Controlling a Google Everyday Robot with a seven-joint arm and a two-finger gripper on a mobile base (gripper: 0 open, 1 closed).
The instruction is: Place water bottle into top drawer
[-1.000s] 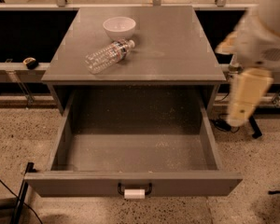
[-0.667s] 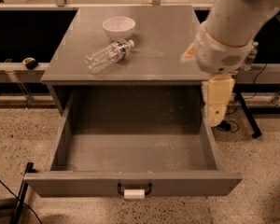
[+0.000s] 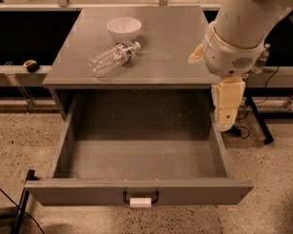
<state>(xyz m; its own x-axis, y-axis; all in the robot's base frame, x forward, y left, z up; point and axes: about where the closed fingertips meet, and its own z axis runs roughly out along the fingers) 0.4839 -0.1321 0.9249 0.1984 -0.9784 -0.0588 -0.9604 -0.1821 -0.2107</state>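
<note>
Clear ribbed plastic, the water bottle [image 3: 112, 58] lies on its side on the flat grey table [image 3: 171, 38]. Its cap points toward the white bowl [image 3: 124, 28], and its long axis runs diagonally from near-left to far-right. The cream end effector [image 3: 226, 121] hangs off the table's right edge, above the open grey top drawer's [image 3: 136, 193] right wall and well apart from the bottle. Its fingers are apart.
</note>
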